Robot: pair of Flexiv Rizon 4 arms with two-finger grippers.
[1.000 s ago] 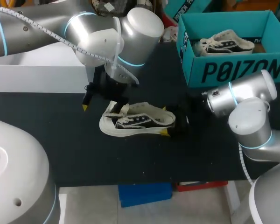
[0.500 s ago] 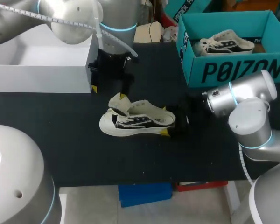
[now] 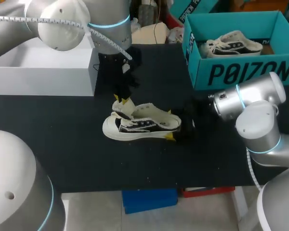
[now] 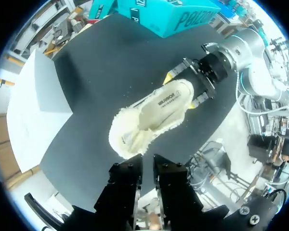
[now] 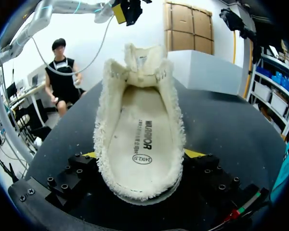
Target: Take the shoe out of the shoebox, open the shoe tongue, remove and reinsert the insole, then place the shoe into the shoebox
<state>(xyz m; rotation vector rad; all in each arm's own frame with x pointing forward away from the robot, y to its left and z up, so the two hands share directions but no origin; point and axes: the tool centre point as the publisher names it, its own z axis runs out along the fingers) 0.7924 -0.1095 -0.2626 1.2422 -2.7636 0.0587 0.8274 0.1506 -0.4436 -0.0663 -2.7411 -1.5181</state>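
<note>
The shoe (image 3: pixel 142 124) lies out of the shoebox (image 3: pixel 241 72), upright on its sole on the black tabletop (image 3: pixel 77 144), well apart from the box. Its opening faces up and the insole (image 5: pixel 137 139) shows flat inside it.

The shoe's long axis runs straight out ahead of the right pincer (image 5: pixel 142 156), which is clamped on the heel with one yellow tip on each side. The tongue (image 5: pixel 142 60) stands up at the far end of the shoe from that pincer.

The left pincer (image 3: pixel 121 100) hangs just above that far end, over the tongue and toe. Its tips stand slightly apart and hold nothing. From the left wrist, the toe end lies just ahead of and below the fingers, and the heel and the right arm lie beyond it.

So the left arm is the nearer one to the tongue, and the right arm serves as the anchor. I judge that the coming move is a short drop by the left pincer onto the tongue, then a pull along the shoe's length away from the held heel.
</note>
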